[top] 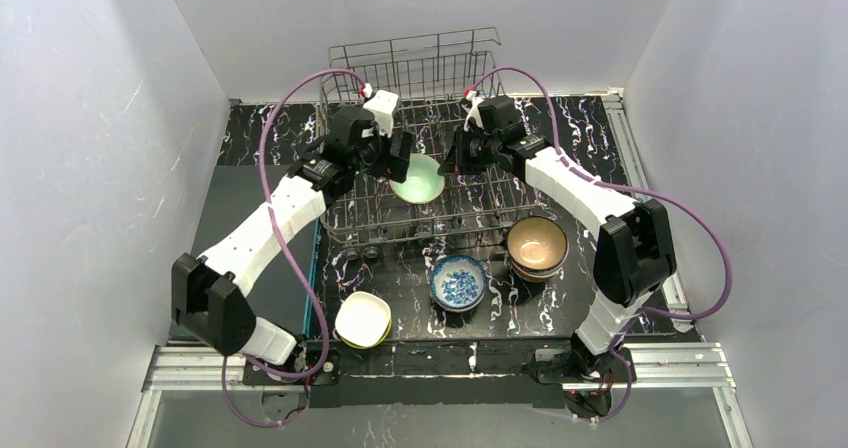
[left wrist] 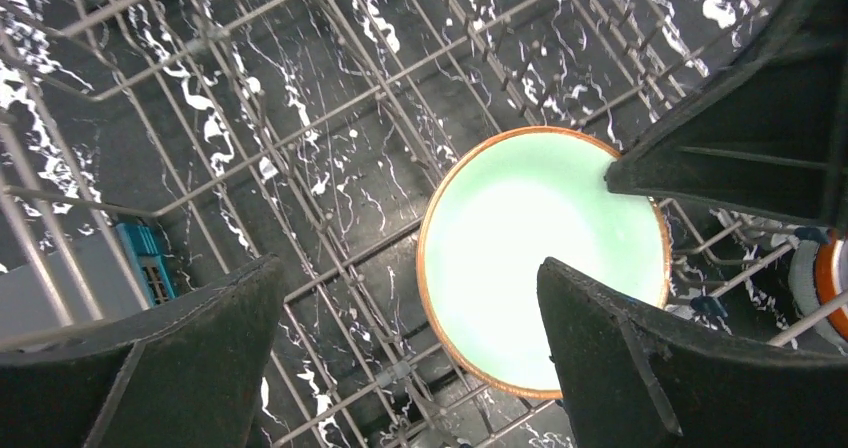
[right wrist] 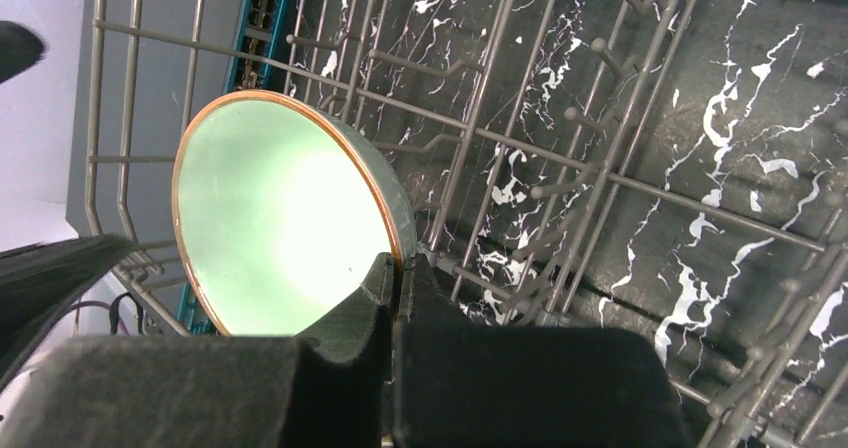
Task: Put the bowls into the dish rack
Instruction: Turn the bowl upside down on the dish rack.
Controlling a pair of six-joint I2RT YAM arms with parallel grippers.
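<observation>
A mint bowl [top: 417,179] with a copper rim is held tilted in the air above the grey wire dish rack [top: 420,66]. My right gripper [top: 455,158] is shut on the bowl's rim, one finger inside and one outside, as the right wrist view shows [right wrist: 400,263]. The bowl [right wrist: 280,238] hangs above the rack tines [right wrist: 620,183]. My left gripper [top: 395,158] hovers over the rack just left of the bowl, jaws wide open and empty [left wrist: 408,268]. The bowl [left wrist: 545,258] lies partly behind its right finger.
Outside the rack's near side stand a blue-patterned white bowl [top: 458,282], a stack topped by a tan bowl [top: 537,245], and a white bowl on a yellow one [top: 362,318]. White walls enclose the table on three sides.
</observation>
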